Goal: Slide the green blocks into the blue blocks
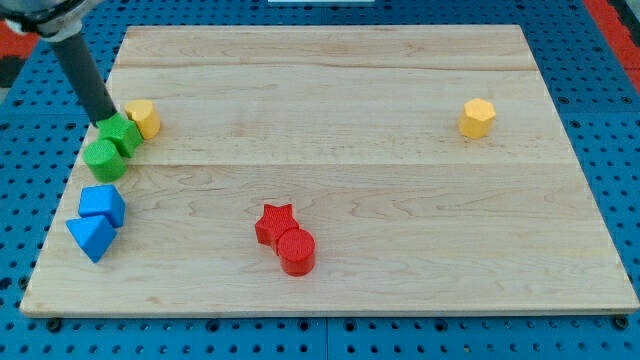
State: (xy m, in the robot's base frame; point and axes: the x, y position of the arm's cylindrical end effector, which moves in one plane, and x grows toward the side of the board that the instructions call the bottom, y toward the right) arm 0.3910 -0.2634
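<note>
Not there yet: my tip point(105, 119), a bare rod with no end effector to open or close, sits right behind the green star point(122, 133) and green cylinder point(104, 159). There's a small gap left to the blue blocks point(97, 220) at the bench's point(400, 200) left edge.

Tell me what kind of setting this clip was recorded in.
Probably a robotics lab bench: a wooden board lies on a blue perforated mounting plate, small coloured blocks like the green star are scattered on it, and my tip touches that star.
</note>
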